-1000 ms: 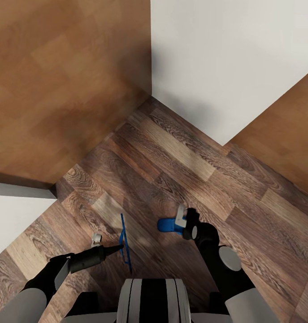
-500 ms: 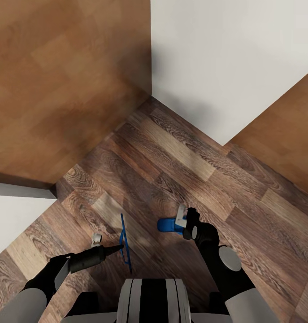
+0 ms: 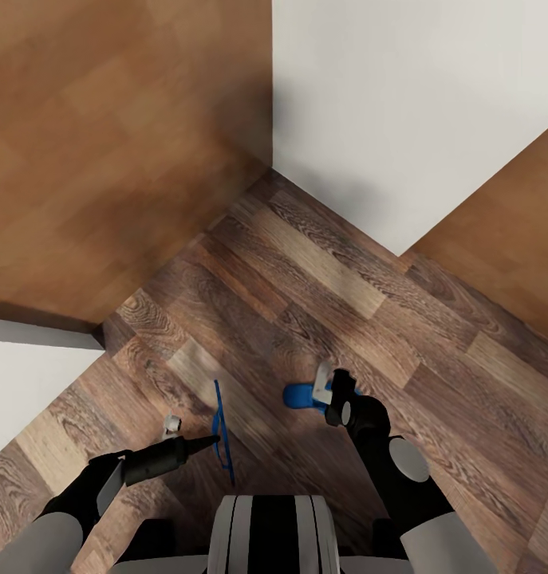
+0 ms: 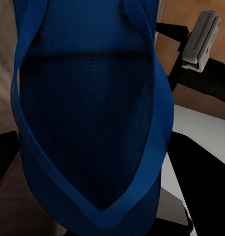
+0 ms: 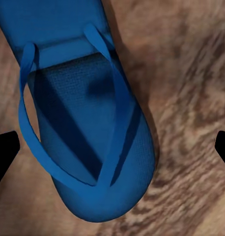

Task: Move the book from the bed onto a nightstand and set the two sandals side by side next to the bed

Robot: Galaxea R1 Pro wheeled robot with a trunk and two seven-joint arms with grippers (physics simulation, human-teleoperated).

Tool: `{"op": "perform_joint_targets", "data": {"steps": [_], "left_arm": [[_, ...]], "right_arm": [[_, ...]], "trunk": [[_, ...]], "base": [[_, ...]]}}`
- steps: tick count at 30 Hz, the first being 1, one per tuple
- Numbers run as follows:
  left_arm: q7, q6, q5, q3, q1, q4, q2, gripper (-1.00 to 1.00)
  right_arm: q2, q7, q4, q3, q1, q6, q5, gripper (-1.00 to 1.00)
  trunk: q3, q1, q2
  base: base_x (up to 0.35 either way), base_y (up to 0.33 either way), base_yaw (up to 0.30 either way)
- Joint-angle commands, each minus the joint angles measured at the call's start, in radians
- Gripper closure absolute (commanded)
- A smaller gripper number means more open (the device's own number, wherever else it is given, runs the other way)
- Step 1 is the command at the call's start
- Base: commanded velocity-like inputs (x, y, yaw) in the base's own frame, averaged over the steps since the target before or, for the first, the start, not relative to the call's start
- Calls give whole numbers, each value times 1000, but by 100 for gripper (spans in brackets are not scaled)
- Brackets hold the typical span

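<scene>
With a sandal [image 3: 222,430] pinched in our left gripper [image 3: 216,437], we should lower it level beside the other sandal [image 3: 301,394] under our open right gripper [image 3: 328,391].

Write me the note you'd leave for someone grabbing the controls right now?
Left gripper: shut on one sandal, carried edge-on above the floor.
Right gripper: open, fingers wide apart, over the other sandal, which appears to lie flat on the floor, not gripped.
Done: one sandal picked up.
Left: grip or leave the flat one, set both side by side next to the bed, then move the book from bed to nightstand.
</scene>
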Motion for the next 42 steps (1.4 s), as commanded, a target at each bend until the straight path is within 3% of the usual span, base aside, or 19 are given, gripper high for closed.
{"op": "perform_joint_targets", "data": {"steps": [1, 40, 42], "left_arm": [[-4, 11, 2, 1, 0, 0, 0, 100], [-2, 11, 3, 0, 0, 0, 0, 100], [-2, 11, 3, 0, 0, 0, -1, 100]], "right_arm": [[0, 6, -1, 1, -1, 4, 6, -100], [0, 3, -1, 1, -1, 4, 6, -100], [0, 3, -1, 1, -1, 4, 5, -100]], "trunk": [[0, 0, 0], [0, 0, 0], [-8, 0, -1]], "base": [[-84, 65, 0], [-3, 25, 0], [0, 0, 0]]}}
